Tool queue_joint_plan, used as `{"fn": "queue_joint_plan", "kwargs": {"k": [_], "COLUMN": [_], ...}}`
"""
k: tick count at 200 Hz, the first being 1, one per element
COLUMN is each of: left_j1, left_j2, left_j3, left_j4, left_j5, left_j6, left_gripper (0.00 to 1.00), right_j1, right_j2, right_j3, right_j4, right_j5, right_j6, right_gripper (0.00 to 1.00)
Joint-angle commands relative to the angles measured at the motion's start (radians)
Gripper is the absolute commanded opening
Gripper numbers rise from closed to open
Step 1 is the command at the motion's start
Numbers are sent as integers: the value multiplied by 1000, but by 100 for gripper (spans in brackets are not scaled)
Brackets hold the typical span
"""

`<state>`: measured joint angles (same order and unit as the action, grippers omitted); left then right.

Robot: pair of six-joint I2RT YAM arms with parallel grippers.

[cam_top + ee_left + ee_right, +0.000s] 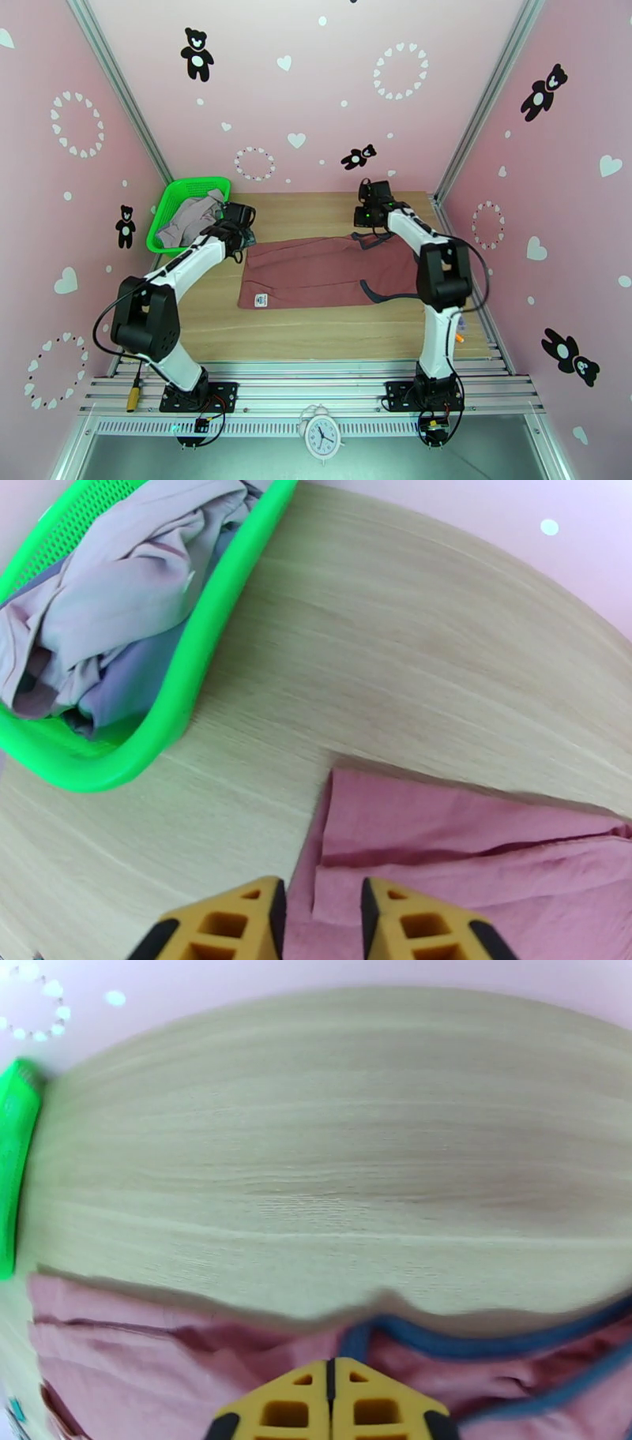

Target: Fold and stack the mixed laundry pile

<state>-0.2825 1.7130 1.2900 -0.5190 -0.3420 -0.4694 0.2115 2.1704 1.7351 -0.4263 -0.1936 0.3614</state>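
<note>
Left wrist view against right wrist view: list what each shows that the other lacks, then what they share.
Left wrist, not right: crumpled clothes in the green basket, and the left gripper, fingers slightly apart above a corner of the red top. Right wrist, not left: the top's dark trim and the right gripper, shut. Both: the table, the top, the basket.

The tank top point(316, 272) is brick red with dark blue-grey trim point(474, 1339) and a small white label point(261, 300). The mesh basket point(207, 638) at upper left is bright green; in it lie a pale mauve-beige piece point(189, 221) and a grey-lavender shirt point(134, 677). The table point(316, 331) is light wood grain. The walls point(316, 95) are pink with black bears and white hearts.
</note>
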Motion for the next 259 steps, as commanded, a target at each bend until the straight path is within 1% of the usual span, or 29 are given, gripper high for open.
{"fn": "queue_joint_plan", "kwargs": {"k": [1,39,55,75,97,124,135,152,174,191,208,219,230,236,247,259], "left_j1": [3,2,2,2,2,3,3,8,9,12,14,14,14,14,15,14], "left_j2": [45,155,213,274,338,398,397,386,381,377,366,345,315,294,250,190], "left_j3": [50,111,128,140,148,160,165,162,169,168,163,158,153,151,146,138], "left_j4": [-34,-40,-41,-52,-79,-169,-222,-275,-335,-343,-326,-310,-302,-304,-306,-315], "left_j5": [-2,31,40,31,4,-85,-134,-176,-242,-246,-232,-224,-221,-222,-224,-230], "left_j6": [20,25,16,-8,-45,-103,-133,-161,-172,-162,-145,-138,-137,-137,-135,-132], "left_gripper": [25,5,0,0,0,0,0,0,0,0,0,0,0,0,0,0], "right_j1": [23,46,54,62,65,65,63,59,44,21,-4,-14,-20,-22,-27,-33], "right_j2": [29,-94,-134,-155,-143,-131,-131,-127,-121,-113,-120,-145,-187,-213,-270,-328], "right_j3": [-19,-263,-348,-415,-435,-423,-413,-386,-352,-327,-301,-288,-284,-284,-285,-285], "right_j4": [-66,35,62,88,94,73,59,28,-11,-36,-52,-60,-57,-56,-63,-91], "right_j5": [-49,-26,5,30,44,84,108,152,207,226,184,137,93,73,50,60], "right_j6": [28,36,39,42,44,41,34,18,4,1,-9,-19,-25,-27,-27,-31], "right_gripper": [0,0,0,0,0,0,0,0,0,0,0,11,25,31,38,43]}}
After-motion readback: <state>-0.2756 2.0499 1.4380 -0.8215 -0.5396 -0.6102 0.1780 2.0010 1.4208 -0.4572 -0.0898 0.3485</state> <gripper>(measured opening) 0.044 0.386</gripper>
